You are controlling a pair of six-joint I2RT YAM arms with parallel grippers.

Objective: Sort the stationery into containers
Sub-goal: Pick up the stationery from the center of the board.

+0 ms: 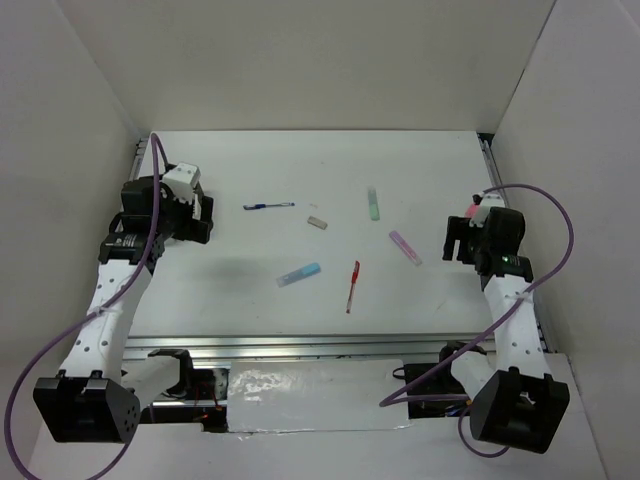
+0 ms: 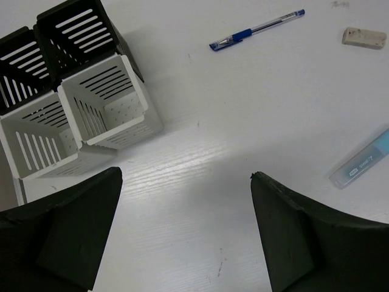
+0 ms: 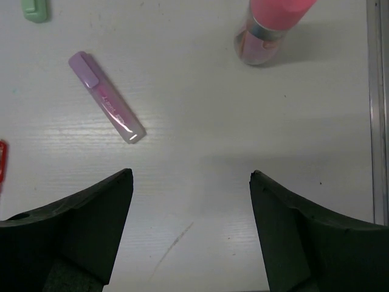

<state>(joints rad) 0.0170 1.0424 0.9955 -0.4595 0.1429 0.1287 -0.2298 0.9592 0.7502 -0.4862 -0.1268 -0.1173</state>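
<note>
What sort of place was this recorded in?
Probably a robot lab cell: white panels enclose the table, a metal rail edges it, and the blue pen and bins look staged.

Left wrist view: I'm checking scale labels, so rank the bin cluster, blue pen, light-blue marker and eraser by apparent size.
bin cluster
blue pen and light-blue marker: unsure, the marker is cut off
eraser

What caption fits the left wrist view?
Open jaws hover near slotted bins; blue pen, eraser and light-blue marker lie loose on the table.
</note>
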